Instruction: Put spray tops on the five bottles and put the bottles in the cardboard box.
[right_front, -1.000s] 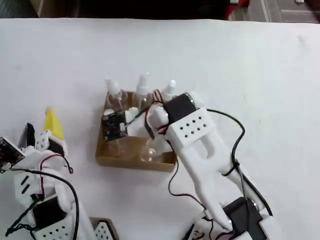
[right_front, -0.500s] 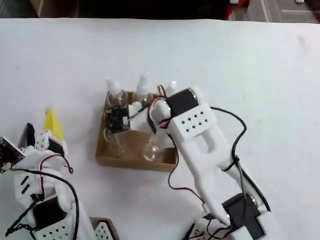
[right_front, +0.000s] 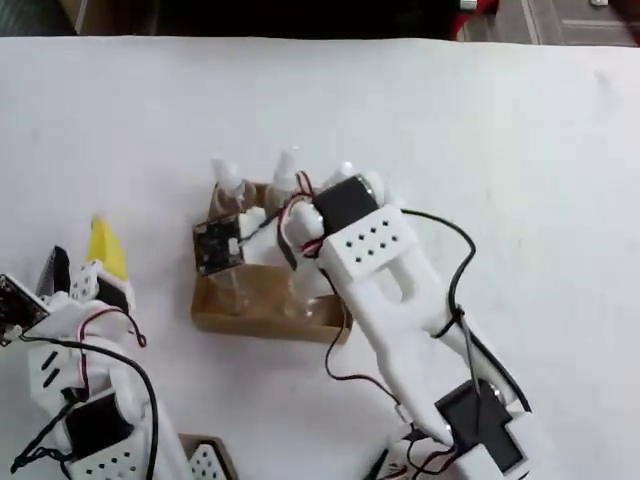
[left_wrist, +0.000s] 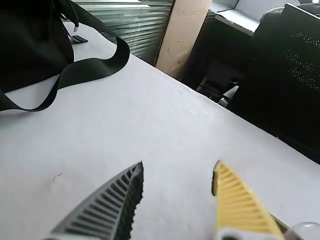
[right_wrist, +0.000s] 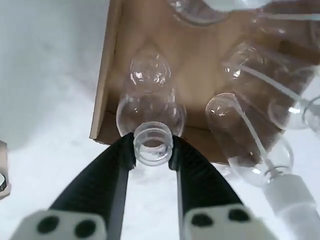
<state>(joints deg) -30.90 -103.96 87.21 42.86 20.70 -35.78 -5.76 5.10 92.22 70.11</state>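
The open, threaded neck of a clear bottle (right_wrist: 150, 107) is pinched between the two black fingers (right_wrist: 117, 170) of the right gripper (right_wrist: 152, 146), one finger pressed to each side of the neck. No spray top is seen on this bottle. Its rounded body reaches down into the cardboard box (right_front: 260, 320), close to a corner beside one wall; whether the base rests on the box floor cannot be told. The bottle is made of transparent, glossy plastic, and the box of plain brown card with low walls. Beside the held bottle a second clear bottle (right_wrist: 245, 142) is seen in the box, fitted with a white spray top (right_wrist: 295, 205) and a thin dip tube. From the high view three white spray tops (right_front: 287, 168) are counted along the far side of the box. The left gripper (left_wrist: 177, 172) is held above the white surface (right_front: 500, 120), its two ribbed fingers (left_wrist: 120, 200), one grey and one yellow, spread apart with nothing between them.
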